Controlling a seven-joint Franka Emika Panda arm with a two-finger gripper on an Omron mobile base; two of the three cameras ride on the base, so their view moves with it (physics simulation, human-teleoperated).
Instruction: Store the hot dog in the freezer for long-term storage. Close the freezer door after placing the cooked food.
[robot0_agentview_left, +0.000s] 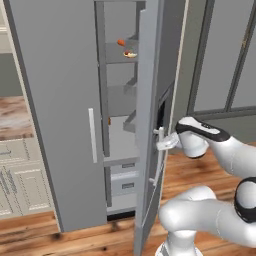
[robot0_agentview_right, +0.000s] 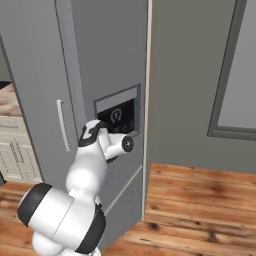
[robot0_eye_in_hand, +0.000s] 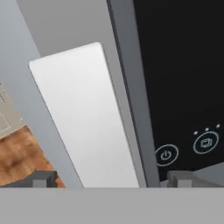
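With the hot dog (robot0_agentview_left: 130, 54) already on an upper freezer (robot0_agentview_left: 120, 100) shelf, the empty gripper (robot0_eye_in_hand: 109, 178), fingers spread, faced the half-open freezer door's (robot0_agentview_left: 150, 150) pale handle (robot0_eye_in_hand: 85, 118), a stiff, heavy panel probably best pushed near that handle.

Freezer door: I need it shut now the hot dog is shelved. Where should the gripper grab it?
Grip the pale vertical handle of the freezer door, from the door's outer face. It is a narrow upright bar, beside the black dispenser panel, so the gripper can straddle it.
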